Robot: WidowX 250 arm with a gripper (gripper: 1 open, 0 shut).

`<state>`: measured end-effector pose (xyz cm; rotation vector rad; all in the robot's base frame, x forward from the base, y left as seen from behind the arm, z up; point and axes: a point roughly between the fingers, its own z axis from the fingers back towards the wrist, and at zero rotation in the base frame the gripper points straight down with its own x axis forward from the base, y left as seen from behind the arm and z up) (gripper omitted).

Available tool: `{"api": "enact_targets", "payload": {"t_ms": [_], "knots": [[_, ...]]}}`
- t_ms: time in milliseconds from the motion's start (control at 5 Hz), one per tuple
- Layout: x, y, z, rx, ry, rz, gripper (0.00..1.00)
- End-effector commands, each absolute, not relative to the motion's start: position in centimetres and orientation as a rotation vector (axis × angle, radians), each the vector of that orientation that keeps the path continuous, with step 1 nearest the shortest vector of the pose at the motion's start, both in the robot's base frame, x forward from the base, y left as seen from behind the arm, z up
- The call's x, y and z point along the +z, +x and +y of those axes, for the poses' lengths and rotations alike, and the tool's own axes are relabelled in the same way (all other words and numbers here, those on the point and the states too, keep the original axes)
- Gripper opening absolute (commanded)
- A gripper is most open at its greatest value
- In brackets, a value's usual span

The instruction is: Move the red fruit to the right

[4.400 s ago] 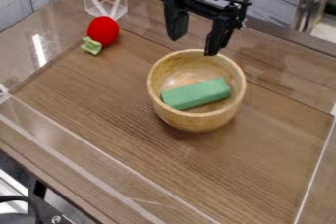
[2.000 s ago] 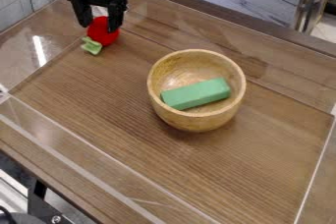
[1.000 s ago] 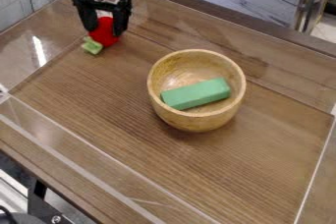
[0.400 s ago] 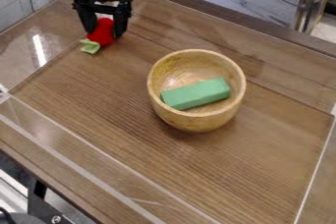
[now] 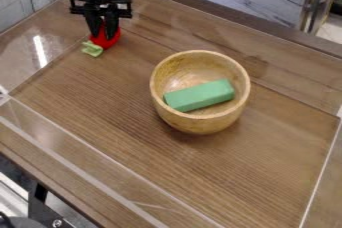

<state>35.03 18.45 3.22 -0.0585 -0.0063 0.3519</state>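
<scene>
Single camera view, looking down across the table from the front.

The gripper (image 5: 102,34) is pointing straight down at the far left corner of the table (image 5: 160,177), its dark fingers standing close together on either side of the red fruit (image 5: 106,39). The fingers are pinching in on the fruit; a good part of the red is showing between and below them. The fruit is sitting on the tabletop, not lifted as far as I can tell. Its light-green leafy piece (image 5: 92,48) is sticking out toward the lower left, lying flat on the wood just beside the fingers.

Key relation: the fruit is lying directly under the gripper, between the fingers, so no sideways approach is left. The fruit is round, so no long axis matters apart from the leaf trailing left. The free space for the move is lying to the right along the far edge.

A wooden bowl (image 5: 201,119) is standing mid-table, well apart from the fruit, toward the near right. A green block (image 5: 201,96) is lying inside it. A carry to the right probably needs to pass behind the bowl or above its rim.

Surface: brown wood grain, glossy, with clear low walls around the edges. Beyond it, a pale plank wall and a table leg are showing.
</scene>
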Motion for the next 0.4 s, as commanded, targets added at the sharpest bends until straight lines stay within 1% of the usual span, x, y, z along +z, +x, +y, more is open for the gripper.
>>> {"api": "enact_targets", "payload": {"t_ms": [0,200], "knots": [[3.44,35.28,16.52,0.305,-0.068,-0.030,1.00],[4.44,35.46,16.13,0.333,-0.087,-0.023,1.00]]}}
